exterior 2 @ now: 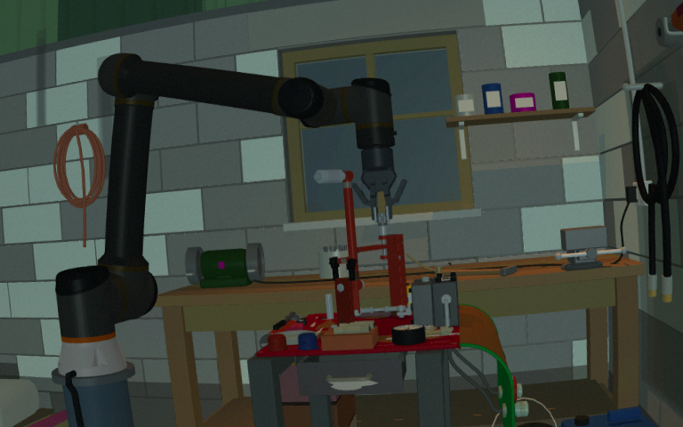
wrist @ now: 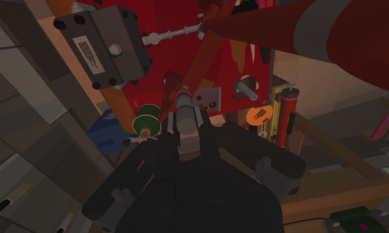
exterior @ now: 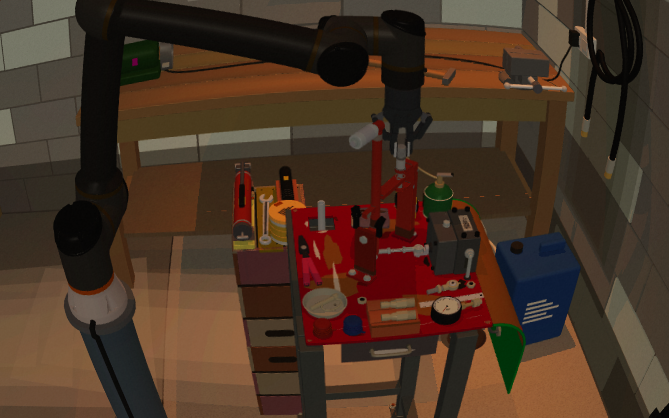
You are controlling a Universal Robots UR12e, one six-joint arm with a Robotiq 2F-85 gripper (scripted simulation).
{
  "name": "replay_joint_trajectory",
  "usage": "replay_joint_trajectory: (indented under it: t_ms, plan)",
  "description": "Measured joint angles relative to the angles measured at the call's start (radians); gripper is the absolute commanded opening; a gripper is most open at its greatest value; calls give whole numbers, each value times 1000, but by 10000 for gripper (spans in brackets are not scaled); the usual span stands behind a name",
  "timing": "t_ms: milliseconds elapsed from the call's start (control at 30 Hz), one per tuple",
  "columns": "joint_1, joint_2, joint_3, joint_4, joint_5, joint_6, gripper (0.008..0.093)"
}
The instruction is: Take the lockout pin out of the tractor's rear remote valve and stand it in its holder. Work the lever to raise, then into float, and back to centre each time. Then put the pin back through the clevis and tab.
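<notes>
The grey lockout pin (wrist: 186, 115) stands upright at the top of the red post (exterior: 407, 195), and my gripper (exterior: 401, 149) is clamped on its head from above. The pin (exterior 2: 382, 222) passes down through the red clevis and tab (exterior 2: 391, 243). The tall red lever (exterior: 376, 171) rises just left of the post, with a white grip (exterior: 363, 137) at its top pointing left. The grey pin holder (wrist: 245, 90) sits on the red panel, with a short peg in it. The pin's lower part is hidden.
Behind the stand a long wooden workbench (exterior: 326, 88) carries a green grinder (exterior 2: 222, 265) and a vice (exterior: 525, 66). The dark valve block (exterior: 453, 240) sits right of the post. A green oil can (exterior: 437, 192), a blue jerry can (exterior: 536, 285) and a drawer unit (exterior: 269, 322) flank the stand.
</notes>
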Motion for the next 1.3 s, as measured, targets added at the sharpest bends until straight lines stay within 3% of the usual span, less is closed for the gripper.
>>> replay_joint_trajectory:
  t_ms: [1300]
  plan:
    - [0,-22,-80,101,0,0,80]
